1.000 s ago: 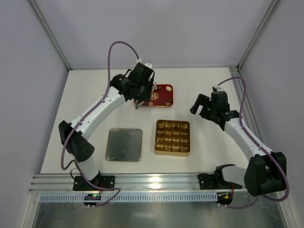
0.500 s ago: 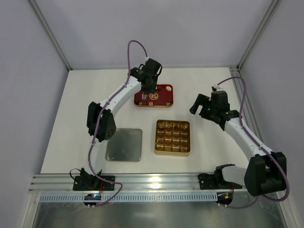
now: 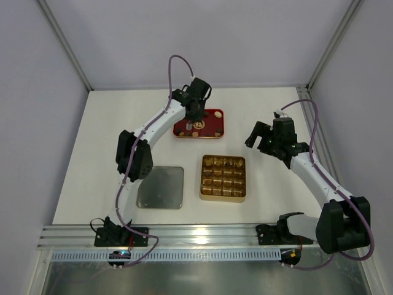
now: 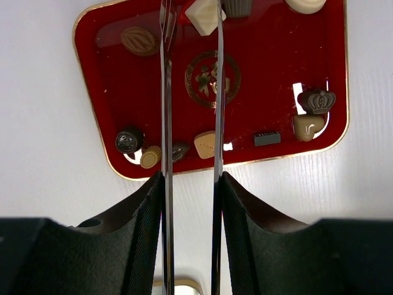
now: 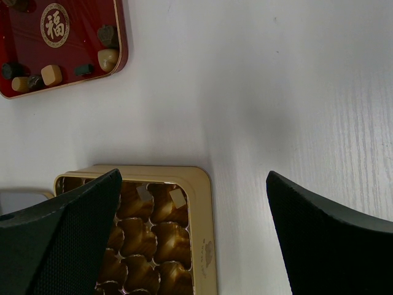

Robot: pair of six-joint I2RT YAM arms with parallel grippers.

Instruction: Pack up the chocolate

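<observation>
1. Tilted down over the red tray [image 4: 270, 67], the left gripper [image 4: 191, 12] holds its two thin fingers parallel with a narrow gap; a white piece [image 4: 204, 16] lies in that gap at the tips, close against one blade; red shows between it and the other blade, so nothing is clamped.
2. The chocolate [image 4: 206, 144] lies loose in the red tray, mostly along its edges; dark, tan and white bits, some close together.
3. The right gripper [image 5: 193, 178] hovers above the table [image 5: 276, 92] by a corner of the gold tray [image 5: 206, 246]; its jaws are spread wide, holding nothing.
4. Two small pale pieces [image 5: 178, 198] sit in neighbouring compartments of the gold tray, in the row nearest the red tray; a silver tray [image 3: 161, 187] lies beside the gold one.
</observation>
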